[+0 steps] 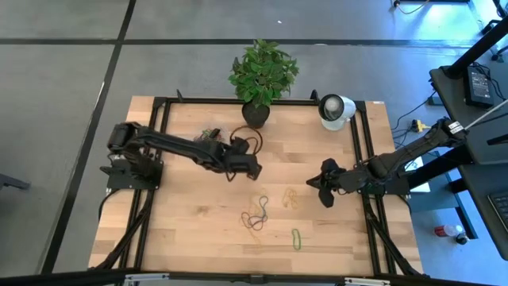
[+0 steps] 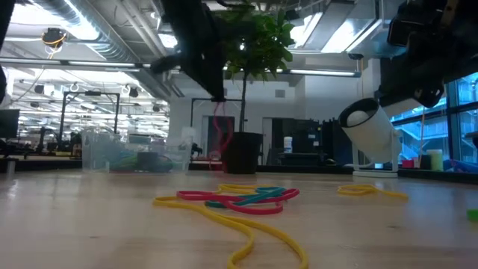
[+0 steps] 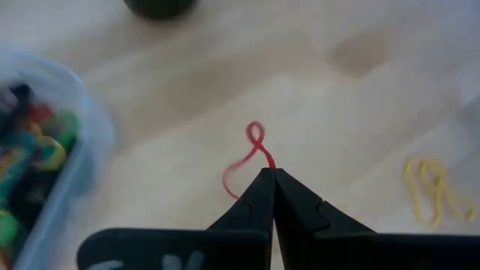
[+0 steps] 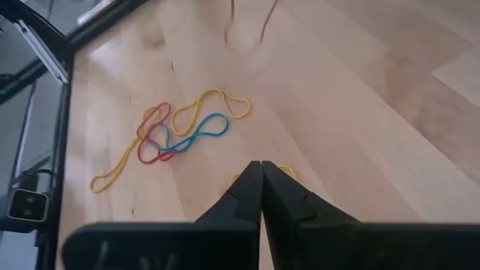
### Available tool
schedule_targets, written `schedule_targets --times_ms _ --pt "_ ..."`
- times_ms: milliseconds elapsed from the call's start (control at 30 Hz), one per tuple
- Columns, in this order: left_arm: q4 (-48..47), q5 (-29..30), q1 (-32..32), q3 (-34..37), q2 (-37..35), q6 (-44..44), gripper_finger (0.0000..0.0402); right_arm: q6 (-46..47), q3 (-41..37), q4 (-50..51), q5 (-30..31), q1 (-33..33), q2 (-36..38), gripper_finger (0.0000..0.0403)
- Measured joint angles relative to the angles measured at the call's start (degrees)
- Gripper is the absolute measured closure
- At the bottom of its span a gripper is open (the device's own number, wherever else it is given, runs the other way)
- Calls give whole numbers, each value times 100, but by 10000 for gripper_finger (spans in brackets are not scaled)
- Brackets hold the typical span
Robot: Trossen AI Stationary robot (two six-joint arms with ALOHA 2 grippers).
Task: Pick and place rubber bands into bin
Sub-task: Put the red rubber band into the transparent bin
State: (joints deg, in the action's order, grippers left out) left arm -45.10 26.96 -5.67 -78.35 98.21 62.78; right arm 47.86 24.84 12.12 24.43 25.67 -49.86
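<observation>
Left wrist view: left gripper [image 3: 268, 174] pinched tight on one thin red rubber band [image 3: 251, 154], twisted into a loop, dangling above pale wood table [image 3: 360, 97].
Bin [image 3: 71, 172]: clear plastic, curved wall, beside it, bands inside.
Loose bands: tangled cluster [image 1: 255, 214], yellow one [image 1: 290, 197], green one [image 1: 296, 237].
Right gripper [image 4: 260, 166]: closed, empty.

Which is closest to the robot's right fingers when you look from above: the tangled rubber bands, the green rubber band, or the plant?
From the right gripper, in the high view:
1. Tangled rubber bands, toward the table's middle.
2. Green rubber band, near the table's front edge; only slightly farther, almost a tie.
3. Plant, at the back edge.
</observation>
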Motion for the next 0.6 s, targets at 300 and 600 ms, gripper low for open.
schedule_targets --times_ms 300,600 --pt "-945 862 331 -3 -1172 -385 400 7 4 -119 1 2 -359 391" --pt "-2610 868 891 32 -1787 -361 400 126 4 -254 4 2 -698 391"
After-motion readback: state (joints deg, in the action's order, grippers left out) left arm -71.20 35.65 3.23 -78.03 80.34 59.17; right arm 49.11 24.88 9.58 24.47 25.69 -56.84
